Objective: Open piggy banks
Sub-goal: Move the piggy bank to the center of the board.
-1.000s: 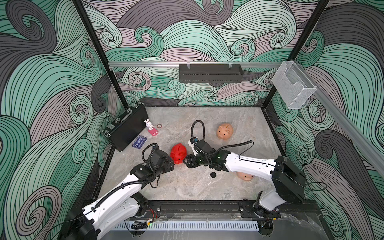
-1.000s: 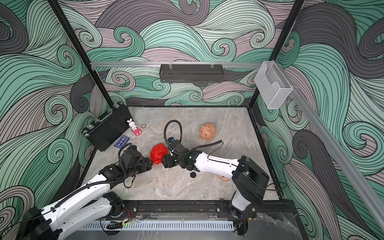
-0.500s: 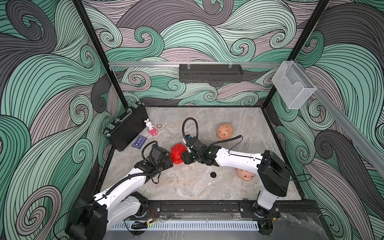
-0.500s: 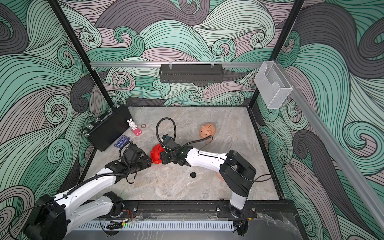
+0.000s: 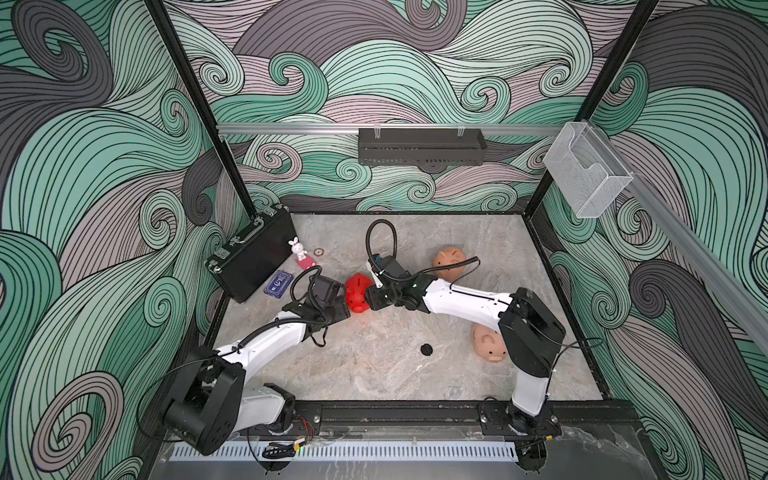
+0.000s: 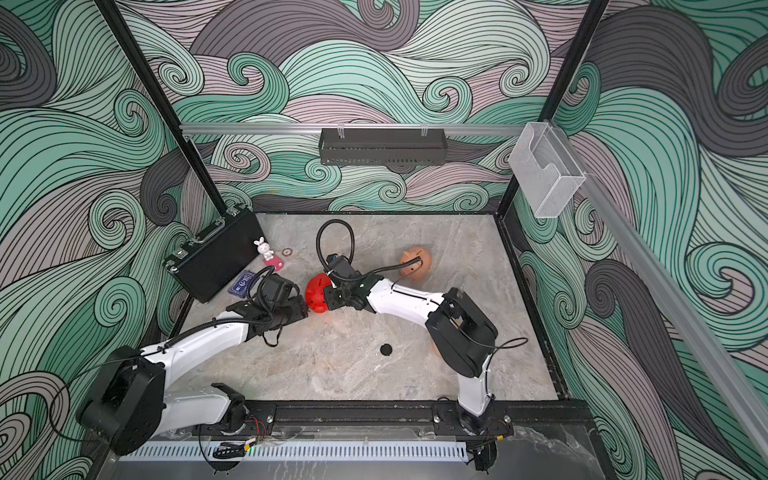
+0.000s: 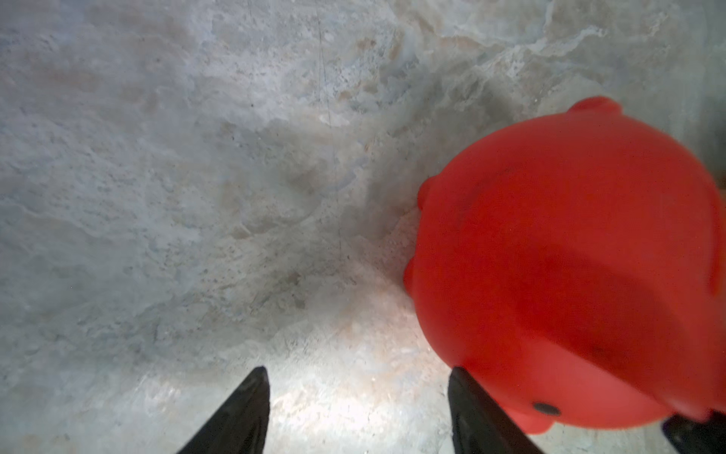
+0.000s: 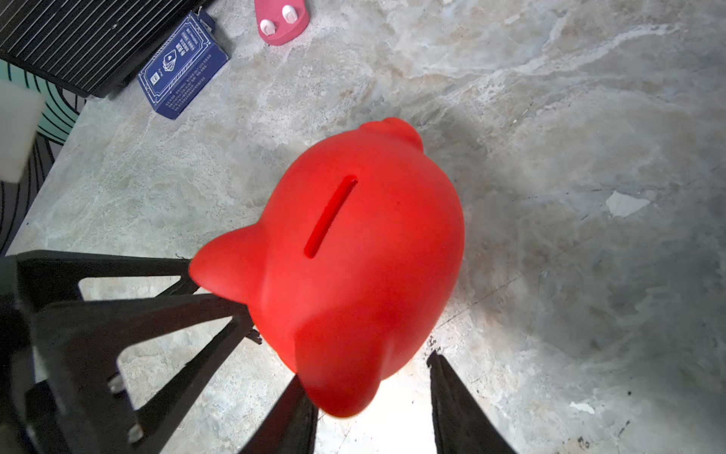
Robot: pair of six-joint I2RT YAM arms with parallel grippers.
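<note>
Red piggy bank (image 5: 358,293) sits on the marble table (image 5: 374,386), left of centre, squeezed between my two arms, coin slot up and clear in the right wrist view (image 8: 332,216). Belly is hidden, so I can't tell if its plug is in. Left gripper (image 7: 355,377): jaws apart, only bare table between the fingertips, grasping nothing. The pig bulges against the outer side of one finger (image 7: 471,408) in the left wrist view. From the right wrist view that gripper's black truss fingers (image 8: 129,310) reach the pig's ear, tip touching it. Right gripper (image 8: 367,373): jaws spread around the near end of the pig. One finger (image 8: 292,412) is tucked under the body, the other finger (image 8: 444,393) stands just clear with a bright strip of table showing between, so not clamped. Two peach piggy banks are on the right half. The far peach pig (image 5: 449,261) is near the back, crossed by the right arm's cable. The near peach pig (image 5: 488,348) is partly under the right arm's elbow, snout showing. Loose black plug (image 5: 426,349) lies flat on the table just beside the near peach pig, well apart from the red one. Back left corner: black case (image 5: 253,257), white rabbit figurine (image 5: 297,248) on a pink base, blue card box (image 5: 279,284), small ring (image 5: 319,251).
</note>
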